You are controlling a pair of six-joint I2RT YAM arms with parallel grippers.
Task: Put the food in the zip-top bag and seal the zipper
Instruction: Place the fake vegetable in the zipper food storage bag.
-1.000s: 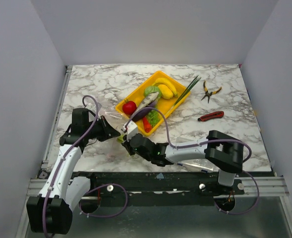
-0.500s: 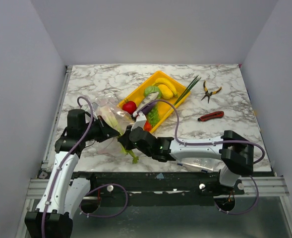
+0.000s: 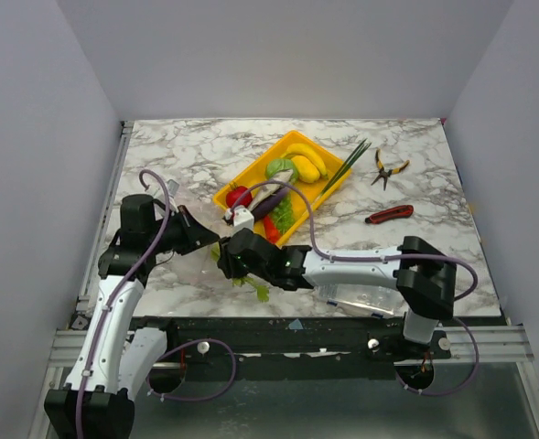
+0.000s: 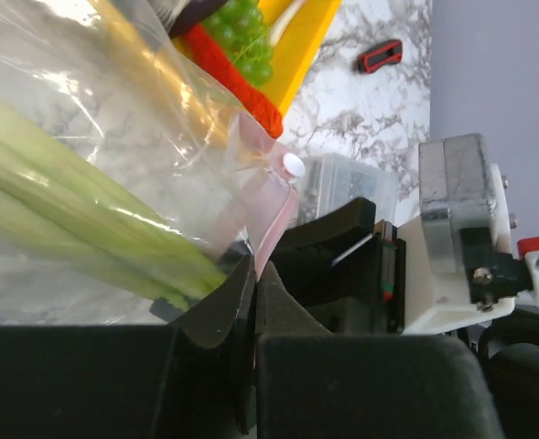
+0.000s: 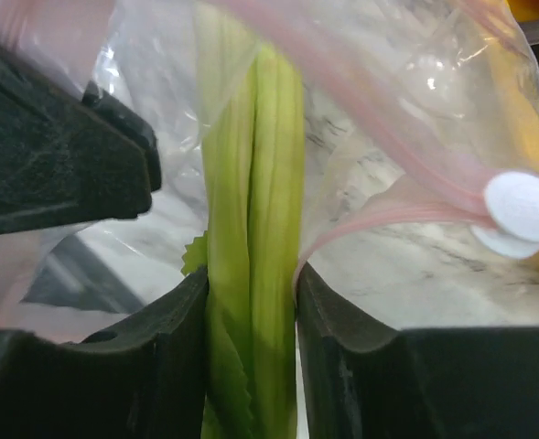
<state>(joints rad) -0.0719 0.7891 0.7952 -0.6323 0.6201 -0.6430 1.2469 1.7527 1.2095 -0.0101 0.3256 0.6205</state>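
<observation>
My left gripper (image 3: 203, 240) is shut on the pink zipper strip (image 4: 267, 219) at the mouth of the clear zip-top bag (image 4: 113, 119), near the table's front left. My right gripper (image 3: 226, 262) is opening around a green leafy stalk (image 5: 251, 229), whose upper part lies inside the bag mouth (image 5: 415, 82). The zipper (image 5: 388, 208) curls beside my right finger. The rest of the food lies in the yellow tray (image 3: 325, 187): tomato (image 3: 239, 197), bananas (image 3: 306, 165), fish (image 3: 271, 194), red pepper (image 3: 271, 230), green pieces (image 3: 284, 213).
Thin green stalks (image 3: 344, 167) lean off the tray's right side. Yellow-handled pliers (image 3: 390, 167) and a red utility knife (image 3: 389, 214) lie at the right. A rigid clear box (image 3: 361, 297) sits under my right arm at the front edge.
The bag, raised and billowed half a second ago, has dropped lower. My right gripper has risen slightly. The left gripper stayed shut on the strip.
</observation>
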